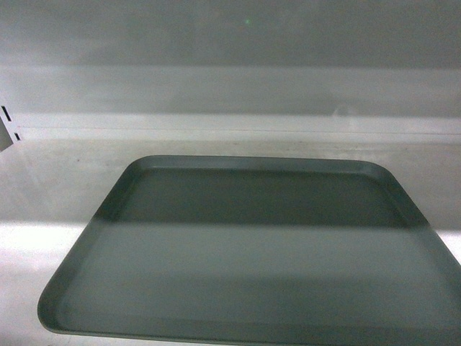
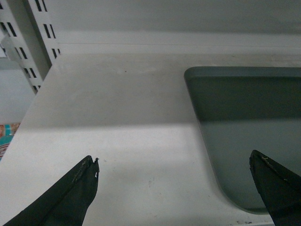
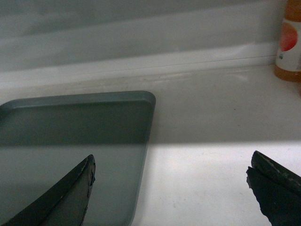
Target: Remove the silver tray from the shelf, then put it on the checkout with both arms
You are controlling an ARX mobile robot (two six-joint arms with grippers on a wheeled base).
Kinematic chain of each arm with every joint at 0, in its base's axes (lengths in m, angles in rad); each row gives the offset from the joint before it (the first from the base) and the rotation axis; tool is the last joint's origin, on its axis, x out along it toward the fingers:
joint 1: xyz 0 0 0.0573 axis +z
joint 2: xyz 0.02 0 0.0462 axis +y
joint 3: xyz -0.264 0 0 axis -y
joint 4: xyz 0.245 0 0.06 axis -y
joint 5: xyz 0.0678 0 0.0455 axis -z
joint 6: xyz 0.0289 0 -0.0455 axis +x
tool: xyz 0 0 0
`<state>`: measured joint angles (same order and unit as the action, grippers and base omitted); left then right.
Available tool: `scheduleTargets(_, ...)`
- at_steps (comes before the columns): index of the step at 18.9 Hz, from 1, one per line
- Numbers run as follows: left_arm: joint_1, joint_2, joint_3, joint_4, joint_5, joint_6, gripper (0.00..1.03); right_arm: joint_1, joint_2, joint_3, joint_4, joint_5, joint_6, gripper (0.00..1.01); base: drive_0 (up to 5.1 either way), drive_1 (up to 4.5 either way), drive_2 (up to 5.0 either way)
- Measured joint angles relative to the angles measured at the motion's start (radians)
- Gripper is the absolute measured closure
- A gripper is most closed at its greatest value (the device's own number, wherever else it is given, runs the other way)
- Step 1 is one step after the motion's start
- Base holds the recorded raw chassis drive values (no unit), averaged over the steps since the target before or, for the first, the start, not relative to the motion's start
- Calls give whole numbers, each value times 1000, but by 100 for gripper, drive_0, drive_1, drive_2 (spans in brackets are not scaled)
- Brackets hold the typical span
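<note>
On the shelf, the silver tray lies flat with its near edge running out of the bottom of the head view, and nothing rests on it. The left gripper hovers low at the tray's left side with its jaws spread wide; one jaw sits over bare shelf and the other over the tray's near left corner, so the rim falls between them, though whether either tip touches cannot be told. The right gripper mirrors this at the right side, jaws wide apart, one over the tray floor and the other over white shelf, the right rim in the gap. An orange bottle stands well apart at the far right of the shelf. The checkout is not in view. This looks like the approach before the lift: neither claw has the tray yet. The next move likely calls for both grippers to settle onto the low rims and close together, evenly, so the tray comes off level.
</note>
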<state>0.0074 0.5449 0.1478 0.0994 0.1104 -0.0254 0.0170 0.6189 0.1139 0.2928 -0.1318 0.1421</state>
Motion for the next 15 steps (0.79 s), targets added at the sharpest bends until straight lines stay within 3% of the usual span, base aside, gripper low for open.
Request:
scheduleTargets(3, -19, 111, 8, 100, 4, -1, 5, 18, 122, 14, 98, 0, -6, 3, 0, 0, 0)
scheduleTargets(6, -60, 328, 54, 285, 7, -1, 5, 51, 345, 66, 263, 6, -26, 3, 0, 0, 0)
scheduleTargets(7, -75, 428, 76, 356, 5, -2, 5, 67, 436, 93, 325, 17, -39, 3, 0, 0, 0)
scheduleTargets(9, -129, 877, 188, 554, -36, 6, 5, 122, 817, 206, 497, 69, -65, 3, 0, 0, 0)
scheduleTargets(11, -152, 1015, 266, 571, -55, 6, 5, 127, 978, 282, 495, 95, -50, 3, 0, 0, 0)
scheduleTargets(15, -169, 1095, 301, 575, -59, 7, 5, 132, 1035, 335, 446, 136, -38, 3, 0, 0, 0)
